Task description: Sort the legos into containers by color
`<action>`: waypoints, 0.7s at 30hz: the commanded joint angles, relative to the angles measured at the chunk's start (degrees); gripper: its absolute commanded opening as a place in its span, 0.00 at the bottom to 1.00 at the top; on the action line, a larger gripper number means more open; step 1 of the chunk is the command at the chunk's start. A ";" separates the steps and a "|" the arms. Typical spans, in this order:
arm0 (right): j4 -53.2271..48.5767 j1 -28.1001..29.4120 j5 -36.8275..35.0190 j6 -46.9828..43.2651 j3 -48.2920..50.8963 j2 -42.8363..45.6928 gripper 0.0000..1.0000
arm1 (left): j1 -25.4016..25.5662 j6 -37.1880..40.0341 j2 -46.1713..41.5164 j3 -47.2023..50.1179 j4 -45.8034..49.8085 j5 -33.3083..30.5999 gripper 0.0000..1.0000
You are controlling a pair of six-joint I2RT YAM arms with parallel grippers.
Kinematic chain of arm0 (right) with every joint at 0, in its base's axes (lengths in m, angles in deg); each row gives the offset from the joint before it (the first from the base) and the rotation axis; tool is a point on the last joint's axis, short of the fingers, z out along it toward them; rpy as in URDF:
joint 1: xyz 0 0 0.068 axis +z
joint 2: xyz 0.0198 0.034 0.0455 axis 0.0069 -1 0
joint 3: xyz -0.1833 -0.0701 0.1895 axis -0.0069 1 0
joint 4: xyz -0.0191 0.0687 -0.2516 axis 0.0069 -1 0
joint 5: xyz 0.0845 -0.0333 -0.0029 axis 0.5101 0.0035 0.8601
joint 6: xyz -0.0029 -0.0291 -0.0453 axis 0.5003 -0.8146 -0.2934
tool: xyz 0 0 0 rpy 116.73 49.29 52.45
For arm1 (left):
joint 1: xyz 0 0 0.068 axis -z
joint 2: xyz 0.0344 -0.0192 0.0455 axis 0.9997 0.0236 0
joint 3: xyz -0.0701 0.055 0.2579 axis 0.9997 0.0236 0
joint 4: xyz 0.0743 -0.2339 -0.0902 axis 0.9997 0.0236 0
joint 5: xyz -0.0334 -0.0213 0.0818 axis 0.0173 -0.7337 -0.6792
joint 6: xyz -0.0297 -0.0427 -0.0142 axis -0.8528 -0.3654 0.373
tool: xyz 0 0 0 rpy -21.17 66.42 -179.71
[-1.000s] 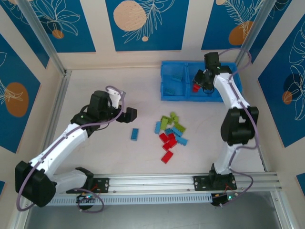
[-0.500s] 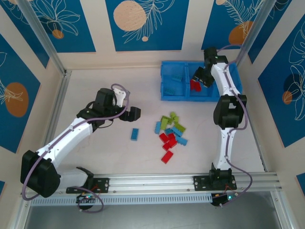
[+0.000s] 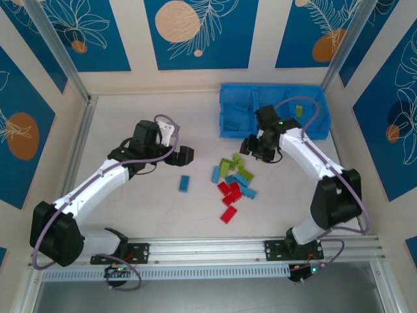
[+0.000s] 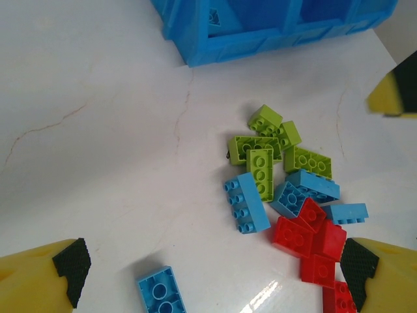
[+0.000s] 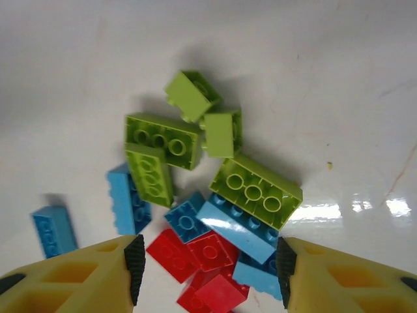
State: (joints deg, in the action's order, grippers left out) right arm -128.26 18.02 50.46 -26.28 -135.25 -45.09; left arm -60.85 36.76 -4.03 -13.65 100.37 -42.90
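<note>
1. The white table [image 3: 130, 215] is walled in by blue leaf-patterned panels [image 3: 195, 32]. It leaves open room around the work, enough for each arm to work on its own side.
2. The containers [image 3: 236, 134] sit at the far right of the table. Light blue bricks lie in the left compartment and a lime green brick [image 3: 298, 109] in the right one.
3. The right gripper [image 5: 208, 261] hovers over the heap with its jaws parted and empty. The left gripper [image 3: 186, 155] gapes wide and holds nothing, near a lone blue brick [image 3: 184, 183].
4. The legos [image 3: 233, 179] lie heaped mid-table, well apart from the tray, with greens on the far side and reds on the near side.
5. The safest pick is probably the small green brick [image 5: 191, 94] at the heap's edge. The jaws should straddle its narrow sides and come straight down, since a neighbour lies just beside it and could be dragged along.
</note>
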 commanded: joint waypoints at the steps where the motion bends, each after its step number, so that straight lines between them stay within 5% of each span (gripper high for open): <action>1: 2.42 0.87 0.56 -1.54 -1.75 -6.66 0.58 | 0.48 -0.51 1.02 -2.02 -0.73 2.14 1.00; 12: 4.19 1.65 0.87 -3.09 -7.48 -19.40 0.49 | 0.50 0.12 0.12 -1.51 0.11 1.51 1.00; 21: 4.27 3.34 -0.49 -3.92 -3.98 -20.31 0.46 | 0.54 -0.55 -0.59 -0.30 -0.76 0.76 1.00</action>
State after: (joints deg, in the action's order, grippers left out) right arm -122.88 20.67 50.70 -29.26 -141.08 -64.98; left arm -60.75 36.79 -3.22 -14.16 100.37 -42.33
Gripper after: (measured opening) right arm 0.466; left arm 0.998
